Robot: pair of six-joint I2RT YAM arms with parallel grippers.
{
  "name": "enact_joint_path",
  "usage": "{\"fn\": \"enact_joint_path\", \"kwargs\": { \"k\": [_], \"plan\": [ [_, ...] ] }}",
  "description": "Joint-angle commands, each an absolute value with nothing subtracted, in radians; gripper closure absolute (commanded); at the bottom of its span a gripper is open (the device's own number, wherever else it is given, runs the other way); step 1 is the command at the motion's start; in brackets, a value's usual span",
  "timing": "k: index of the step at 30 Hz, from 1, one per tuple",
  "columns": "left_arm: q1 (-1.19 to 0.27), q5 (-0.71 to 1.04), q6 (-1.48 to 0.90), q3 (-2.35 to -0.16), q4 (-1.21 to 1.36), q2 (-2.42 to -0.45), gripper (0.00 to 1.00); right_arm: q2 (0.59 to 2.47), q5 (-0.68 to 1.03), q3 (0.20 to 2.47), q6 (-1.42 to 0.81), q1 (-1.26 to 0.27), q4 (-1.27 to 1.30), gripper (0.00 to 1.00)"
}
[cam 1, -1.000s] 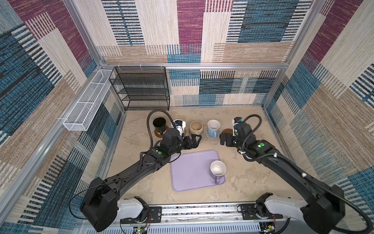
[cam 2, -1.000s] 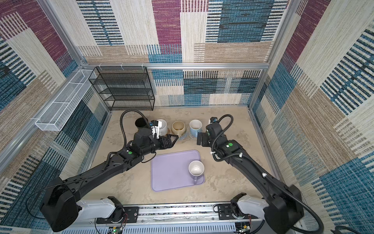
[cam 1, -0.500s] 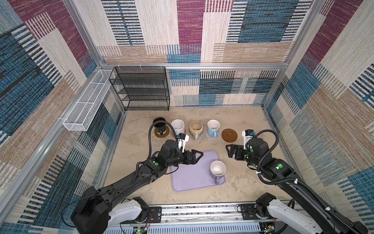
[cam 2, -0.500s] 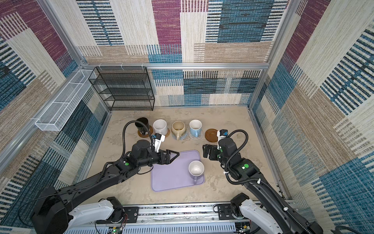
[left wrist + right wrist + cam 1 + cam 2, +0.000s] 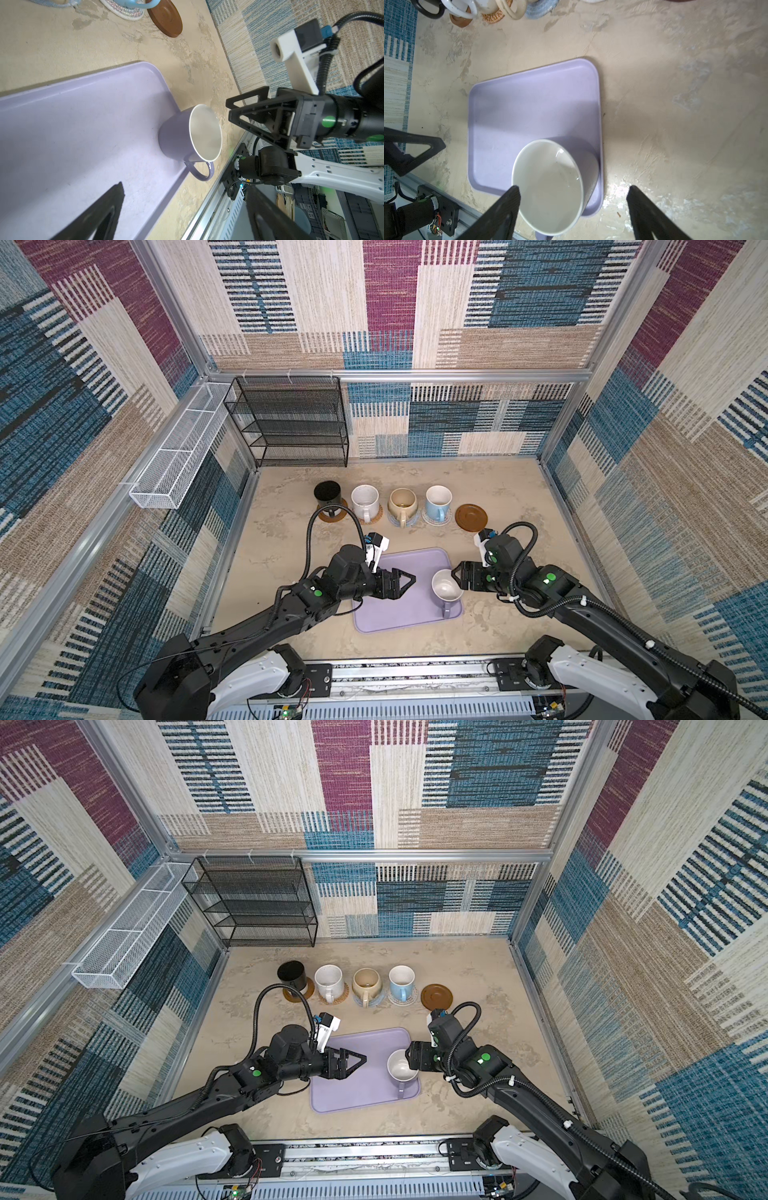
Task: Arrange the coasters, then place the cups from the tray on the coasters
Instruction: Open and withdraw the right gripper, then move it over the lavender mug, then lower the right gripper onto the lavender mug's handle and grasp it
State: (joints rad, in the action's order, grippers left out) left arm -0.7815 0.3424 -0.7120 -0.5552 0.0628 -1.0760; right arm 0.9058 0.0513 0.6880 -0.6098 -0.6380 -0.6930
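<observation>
Pulled back since a second ago: both arms, off the back row of cups and down to the tray point(image 5: 399, 616). Now left pincer point(image 5: 409, 578) over the tray's left half, spread wide, holding nothing. Also wide, right pincer point(image 5: 457, 577) level with the rim of the lavender cup point(image 5: 446, 592), one finger point(image 5: 504, 212) right at the rim, the other point(image 5: 648, 214) well clear, no grip seen

Cups counted: five. Four in the back row, each upright on a coaster: black cup point(image 5: 327, 493), speckled white cup point(image 5: 365, 497), beige cup point(image 5: 402, 502), light blue cup point(image 5: 438, 499). Fifth, the lavender cup, upright in the tray's near right corner, handle toward the front rail point(image 5: 395, 672)

Coasters counted: five. Brown coaster point(image 5: 306, 992) under black, tan rattan coaster point(image 5: 343, 992) under white, blue-grey coaster point(image 5: 376, 1000) under beige, white-grey coaster point(image 5: 411, 996) under light blue, bare brown coaster point(image 5: 471, 516) at the row's right end

One tray only

Beige mottled worktop point(image 5: 291, 531), stone-like. Black wire rack point(image 5: 291, 423) in the back left corner, white wire basket point(image 5: 174, 464) on the left wall. Patchwork woven cloth on all walls, blue, maroon, tan, cream, in aluminium framing
</observation>
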Motion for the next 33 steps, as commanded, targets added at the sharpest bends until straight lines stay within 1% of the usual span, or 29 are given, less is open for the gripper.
{"fn": "enact_joint_path", "kwargs": {
  "k": [1, 6, 9, 12, 18, 25, 28, 32, 33],
  "plan": [
    [-0.782, 0.335, -0.719, -0.564, 0.057, -1.097, 0.06, 0.875, 0.015, 0.672, -0.687, -0.681, -0.732, 0.16],
    [-0.783, 0.358, -0.727, -0.573, 0.089, -1.168, 0.06, 0.840, -0.005, 0.639, -0.755, -0.803, -0.757, 0.15],
    [-0.782, 0.403, -0.782, -0.549, 0.207, -1.213, 0.06, 0.847, -0.036, 0.635, -0.801, -0.893, -0.762, 0.13],
    [-0.783, 0.449, -0.807, -0.563, 0.262, -1.259, 0.07, 0.901, -0.085, 0.639, -0.851, -0.982, -0.756, 0.13],
    [-0.782, 0.423, -0.807, -0.564, 0.240, -1.286, 0.07, 1.057, -0.227, 0.676, -0.960, -1.119, -0.758, 0.13],
    [-0.782, 0.387, -0.799, -0.549, 0.180, -1.269, 0.07, 1.199, -0.294, 0.688, -0.991, -1.163, -0.700, 0.15],
    [-0.782, 0.373, -0.798, -0.543, 0.160, -1.252, 0.07, 1.250, -0.320, 0.697, -1.013, -1.173, -0.694, 0.18],
    [-0.782, 0.357, -0.790, -0.546, 0.123, -1.234, 0.07, 1.271, -0.328, 0.688, -1.005, -1.178, -0.650, 0.30],
    [-0.781, 0.356, -0.788, -0.549, 0.114, -1.231, 0.07, 1.274, -0.329, 0.686, -1.003, -1.179, -0.639, 0.32]
  ]
}}
